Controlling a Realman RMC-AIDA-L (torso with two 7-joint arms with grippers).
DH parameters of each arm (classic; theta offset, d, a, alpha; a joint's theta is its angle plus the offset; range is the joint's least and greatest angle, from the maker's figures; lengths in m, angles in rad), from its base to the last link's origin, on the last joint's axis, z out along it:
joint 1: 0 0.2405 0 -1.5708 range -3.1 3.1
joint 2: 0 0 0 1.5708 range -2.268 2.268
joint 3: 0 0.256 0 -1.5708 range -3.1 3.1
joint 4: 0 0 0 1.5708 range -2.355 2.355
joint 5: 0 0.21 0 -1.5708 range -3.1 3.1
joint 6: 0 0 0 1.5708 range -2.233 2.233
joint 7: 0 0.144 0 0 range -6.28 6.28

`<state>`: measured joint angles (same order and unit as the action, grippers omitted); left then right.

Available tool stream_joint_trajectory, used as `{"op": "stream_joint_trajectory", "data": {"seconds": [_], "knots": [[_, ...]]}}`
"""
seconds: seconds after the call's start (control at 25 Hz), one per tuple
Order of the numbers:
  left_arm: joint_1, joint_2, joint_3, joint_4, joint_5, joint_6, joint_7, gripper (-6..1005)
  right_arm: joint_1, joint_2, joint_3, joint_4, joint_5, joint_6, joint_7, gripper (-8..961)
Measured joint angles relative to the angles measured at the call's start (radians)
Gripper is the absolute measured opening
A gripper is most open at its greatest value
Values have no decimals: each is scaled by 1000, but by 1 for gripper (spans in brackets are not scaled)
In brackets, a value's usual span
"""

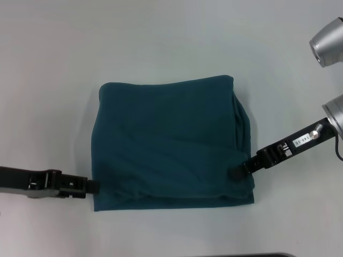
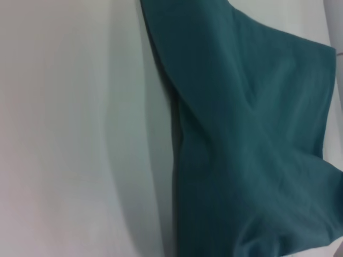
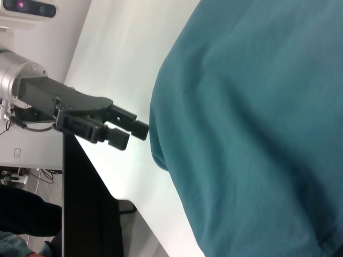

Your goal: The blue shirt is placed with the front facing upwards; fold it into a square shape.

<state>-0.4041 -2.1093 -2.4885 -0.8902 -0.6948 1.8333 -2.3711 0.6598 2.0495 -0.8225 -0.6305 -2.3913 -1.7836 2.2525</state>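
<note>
Blue shirt [image 1: 166, 142] sits mid-table [image 1: 53, 64] toward the near edge, already a rough square; left gripper [image 1: 92, 186] spread just off its near-left corner, right gripper [image 1: 236, 172] on the near-right edge, spread or pinching I cannot tell.

Left gripper [image 1: 94, 186] low at left, right gripper [image 1: 236, 172] opposite, reaching inward.

Small label on right arm [image 1: 303, 142], digits illegible.
</note>
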Motion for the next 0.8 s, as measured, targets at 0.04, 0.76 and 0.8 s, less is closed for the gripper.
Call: {"op": "stream_joint_trajectory", "data": {"seconds": [0.04, 0.76, 0.8], "knots": [[3, -2, 5, -2, 0, 2, 3, 567, 1, 0, 2, 0, 0, 0, 1, 36], [166, -55, -104, -12, -317, 79, 873, 567, 7, -14, 86, 4, 0, 7, 4, 35], [176, -52, -116, 13, -348, 83, 933, 567, 8, -16, 91, 4, 0, 8, 5, 35]]}}
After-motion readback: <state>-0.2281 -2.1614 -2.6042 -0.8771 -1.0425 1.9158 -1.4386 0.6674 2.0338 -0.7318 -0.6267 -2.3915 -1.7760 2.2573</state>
